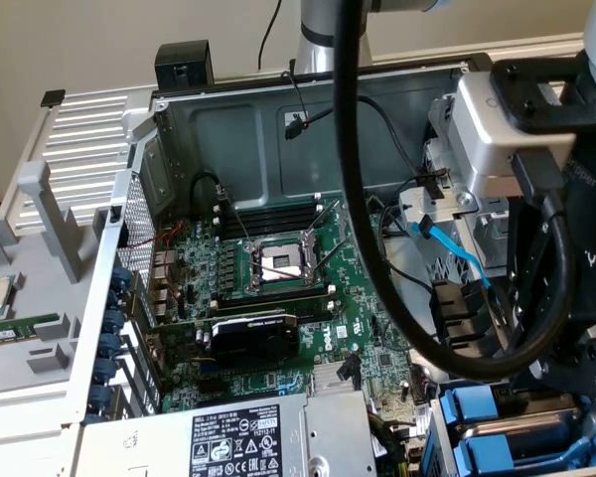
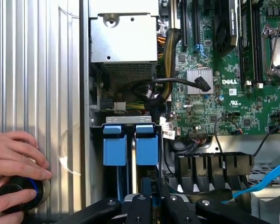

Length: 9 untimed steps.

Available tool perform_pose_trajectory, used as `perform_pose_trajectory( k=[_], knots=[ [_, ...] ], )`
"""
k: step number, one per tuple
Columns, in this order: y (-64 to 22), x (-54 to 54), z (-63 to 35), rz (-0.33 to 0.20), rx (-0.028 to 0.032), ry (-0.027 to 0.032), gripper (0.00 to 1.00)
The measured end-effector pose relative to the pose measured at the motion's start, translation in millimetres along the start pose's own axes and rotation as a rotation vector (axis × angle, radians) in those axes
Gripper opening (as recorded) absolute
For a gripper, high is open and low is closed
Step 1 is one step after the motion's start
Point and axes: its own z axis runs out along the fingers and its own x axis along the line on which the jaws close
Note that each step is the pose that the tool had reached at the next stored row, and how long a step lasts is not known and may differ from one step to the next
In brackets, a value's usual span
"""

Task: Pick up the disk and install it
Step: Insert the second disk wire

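The disk [image 2: 147,147] stands on edge in the drive bay, showing its blue plastic frame. A second blue frame [image 2: 115,145] sits right beside it in the same bay. My gripper [image 2: 152,198] hangs directly over the near end of the disk, its jaws drawn close together on it; the contact itself is hidden. In the exterior view the arm's wrist [image 1: 536,149] reaches down at the exterior view's right, above the blue frames [image 1: 477,409] in the bay.
A grey power-supply box [image 2: 123,39] borders the bay. The green motherboard [image 1: 278,298] and processor socket [image 1: 281,263] lie inside the open case. Thick black cables [image 1: 377,248] hang across it. A person's hand [image 2: 14,154] rests on a black knob [image 2: 16,198] on the ribbed panel.
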Motion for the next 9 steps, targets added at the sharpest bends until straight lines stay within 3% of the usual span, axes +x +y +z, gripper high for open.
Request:
perform_pose_trajectory(
  k=[1, 4, 9],
  knots=[
    [0.0, 0.0, -0.2, 0.000, 0.0001, -0.0005, 0.16],
    [0.1, 0.0, -0.3, 0.000, 0.0001, -0.0095, 0.16],
    [0.0, 1.8, -0.2, -0.001, -0.0002, -0.0162, 0.16]
  ],
)
